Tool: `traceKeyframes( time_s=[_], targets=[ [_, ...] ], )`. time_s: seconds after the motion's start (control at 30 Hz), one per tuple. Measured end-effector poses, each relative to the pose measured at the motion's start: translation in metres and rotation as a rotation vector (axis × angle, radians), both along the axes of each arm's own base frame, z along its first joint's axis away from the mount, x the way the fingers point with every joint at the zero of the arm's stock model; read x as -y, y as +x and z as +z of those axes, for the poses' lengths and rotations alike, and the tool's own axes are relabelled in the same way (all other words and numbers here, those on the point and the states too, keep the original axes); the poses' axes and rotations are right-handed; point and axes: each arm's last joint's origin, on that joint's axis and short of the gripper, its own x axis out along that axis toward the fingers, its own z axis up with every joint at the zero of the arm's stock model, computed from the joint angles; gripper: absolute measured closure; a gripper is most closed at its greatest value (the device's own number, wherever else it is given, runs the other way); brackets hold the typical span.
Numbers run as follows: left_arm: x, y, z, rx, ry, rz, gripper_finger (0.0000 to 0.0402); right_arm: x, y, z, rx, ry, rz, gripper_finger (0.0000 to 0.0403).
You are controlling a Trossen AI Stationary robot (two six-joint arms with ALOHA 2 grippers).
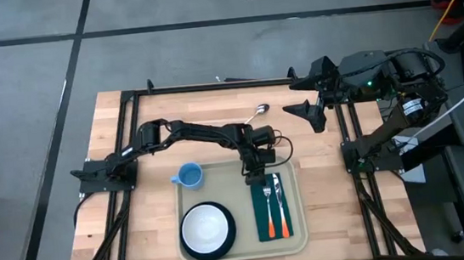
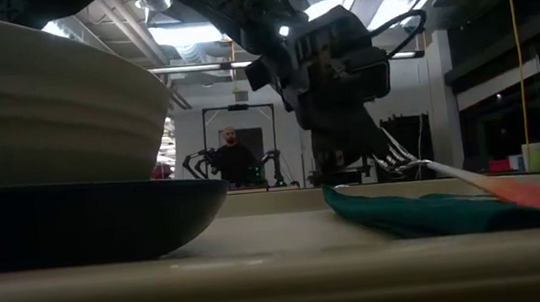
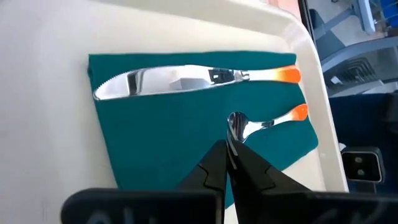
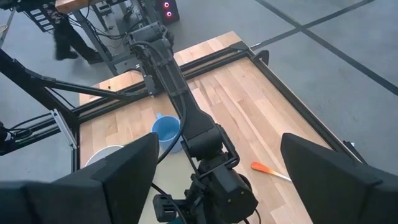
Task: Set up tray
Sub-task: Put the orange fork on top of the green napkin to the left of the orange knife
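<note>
The beige tray [image 1: 298,241] lies on the near middle of the wooden table. On it sit a dark teal plate [image 1: 231,239] holding a white bowl [image 1: 205,227], and a dark green napkin [image 1: 264,225] [image 3: 168,137] to the right. A knife [image 3: 180,81] and an orange-handled fork [image 3: 277,118] lie on the napkin. A blue cup [image 1: 190,177] stands at the tray's far left corner. My left gripper [image 1: 255,179] [image 3: 230,146] is shut at the napkin's far end. My right gripper [image 1: 311,109] [image 4: 219,140] hangs open over the table's far right. My left gripper pinches the fork's head end [image 3: 235,124] between its two fingertips, coming from above along the fork's length. The tines show at the fingers. The orange handle end [image 3: 300,112] lies over the napkin; whether the head is lifted off the cloth I cannot tell.
A metal spoon [image 1: 256,111] lies on the bare wood at the far middle of the table. Black frame rails run along the table's sides. A person [image 2: 235,157] stands in the room beyond the table. Bare wood shows right of the tray.
</note>
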Motion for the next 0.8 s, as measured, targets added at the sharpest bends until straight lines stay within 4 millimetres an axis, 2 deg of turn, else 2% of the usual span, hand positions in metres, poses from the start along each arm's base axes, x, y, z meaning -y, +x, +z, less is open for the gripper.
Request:
traceKeyframes(
  time_s=[0.43, 0.8],
  targets=[
    [-0.0009, 0.0040, 0.0023, 0.036, 0.000, 0.020, 0.0399, 0.0000, 0.0000, 0.0000, 0.001, 0.004, -0.002, 0.0062],
    [-0.0030, 0.0015, 0.0000, -0.005, 0.029, 0.046, 0.0399, 0.0000, 0.0000, 0.0000, 0.002, 0.009, -0.005, 0.0062]
  ],
)
